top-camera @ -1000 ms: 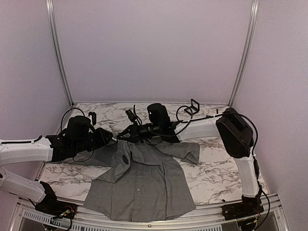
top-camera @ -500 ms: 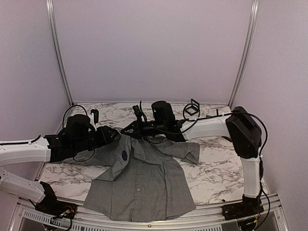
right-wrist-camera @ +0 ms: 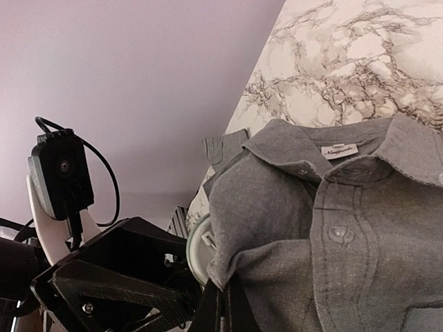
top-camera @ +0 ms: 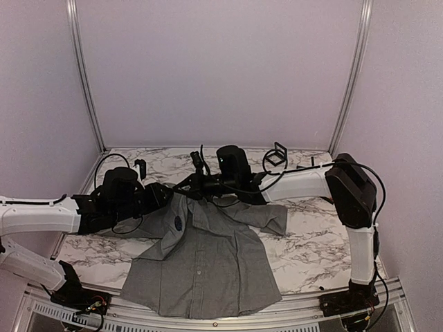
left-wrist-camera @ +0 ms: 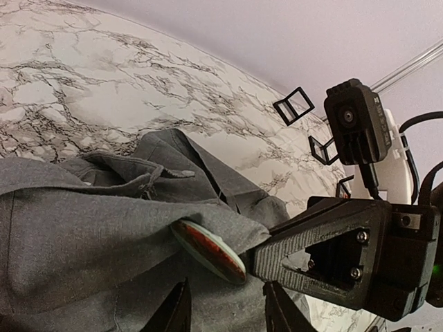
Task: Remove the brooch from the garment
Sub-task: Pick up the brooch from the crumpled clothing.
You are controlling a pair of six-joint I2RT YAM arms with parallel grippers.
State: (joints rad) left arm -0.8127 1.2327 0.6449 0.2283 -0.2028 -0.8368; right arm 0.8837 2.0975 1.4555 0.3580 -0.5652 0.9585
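The garment (top-camera: 208,259), a grey collared shirt, lies spread on the marble table. The brooch (top-camera: 178,223) is pinned on its right chest. In the left wrist view the brooch (left-wrist-camera: 208,250) shows edge-on, an oval disc with a dark red face, on a raised fold of cloth. My left gripper (left-wrist-camera: 225,311) stands open just short of it, with nothing between its fingers. My right gripper (right-wrist-camera: 223,315) is shut on a fold of the garment (right-wrist-camera: 360,228) right beside the brooch's white back (right-wrist-camera: 199,250). From above, the left gripper (top-camera: 166,196) and the right gripper (top-camera: 188,189) meet at the shirt's right shoulder.
A black wire bracket (top-camera: 279,153) stands at the back of the table, and a small black clip (top-camera: 140,167) at the back right. Aluminium posts (top-camera: 83,76) frame the walls. The shirt's left sleeve (top-camera: 266,216) lies out toward the right.
My left gripper has opened and edged right toward the brooch. The right gripper pulled the pinched fold a little up and back, then held still.
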